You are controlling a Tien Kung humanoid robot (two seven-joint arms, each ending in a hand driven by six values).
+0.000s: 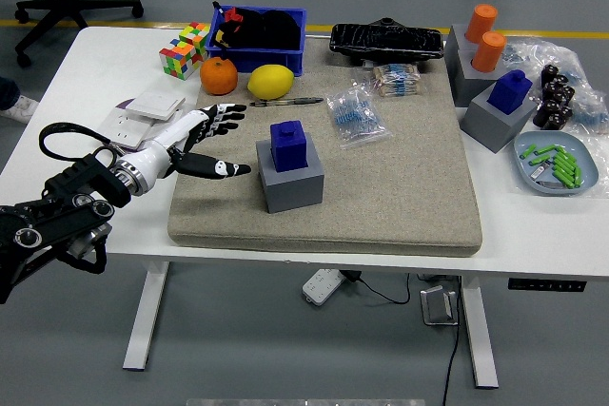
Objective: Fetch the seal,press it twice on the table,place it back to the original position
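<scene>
White table [533, 235] with beige mat [400, 187]. Grey block [290, 183] on mat, blue seal [289, 145] sitting on top. Left hand [200, 140] just left of block, fingers spread, holding nothing, not touching seal. Orange [219, 75], lemon [270, 81] behind.

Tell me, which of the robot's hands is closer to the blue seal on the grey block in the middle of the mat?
Left. The left hand hovers open just left of the seal, not touching it. The right hand is out of view.
</scene>
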